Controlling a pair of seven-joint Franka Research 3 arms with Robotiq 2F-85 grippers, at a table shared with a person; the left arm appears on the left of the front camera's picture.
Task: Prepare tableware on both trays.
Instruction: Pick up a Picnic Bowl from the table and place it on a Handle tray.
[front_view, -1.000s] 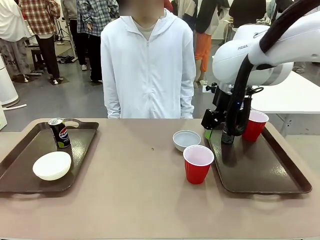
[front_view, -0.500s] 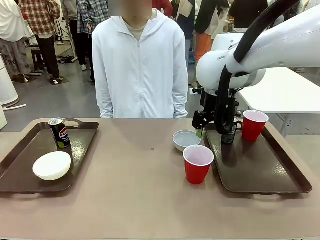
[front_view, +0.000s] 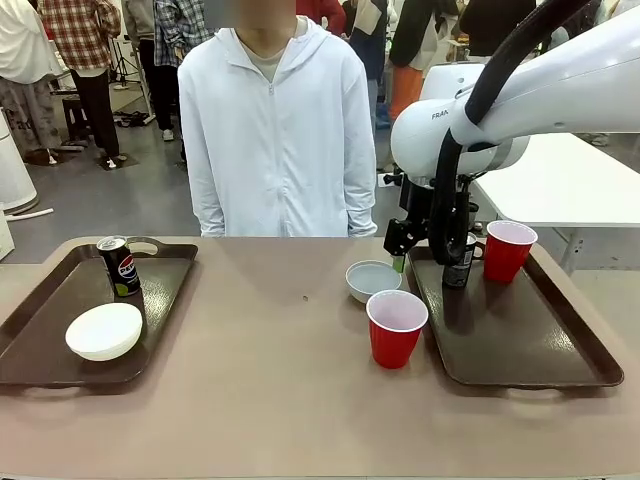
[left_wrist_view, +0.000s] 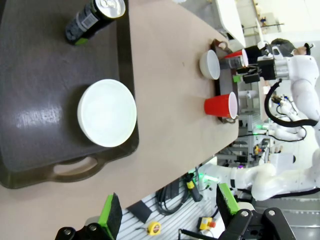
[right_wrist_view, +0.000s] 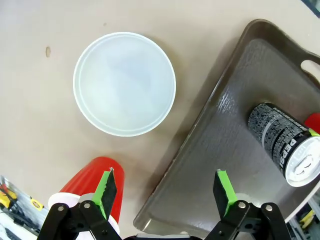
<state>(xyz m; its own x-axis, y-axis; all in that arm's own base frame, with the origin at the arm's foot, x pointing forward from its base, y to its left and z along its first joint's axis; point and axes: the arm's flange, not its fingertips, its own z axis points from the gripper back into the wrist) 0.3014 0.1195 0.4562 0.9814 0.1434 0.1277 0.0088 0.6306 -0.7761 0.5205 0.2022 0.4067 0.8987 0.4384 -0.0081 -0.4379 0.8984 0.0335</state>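
Right gripper (right_wrist_view: 165, 181) just left the can (right_wrist_view: 282, 145) on the right-hand tray (front_view: 520, 345) and drifted toward the bowl (right_wrist_view: 124, 83) mid-frame, jaws wide and empty, so bowl's probably next.

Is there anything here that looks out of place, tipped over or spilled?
Nothing is tipped or spilled. One small bowl and one red cup stand on the bare table, just left of the right tray, not on it.

White bowl (left_wrist_view: 107, 113) and dark can (left_wrist_view: 95, 15) on a brown tray (left_wrist_view: 40, 75); left gripper (left_wrist_view: 168, 197) in the foreground, jaws wide apart.
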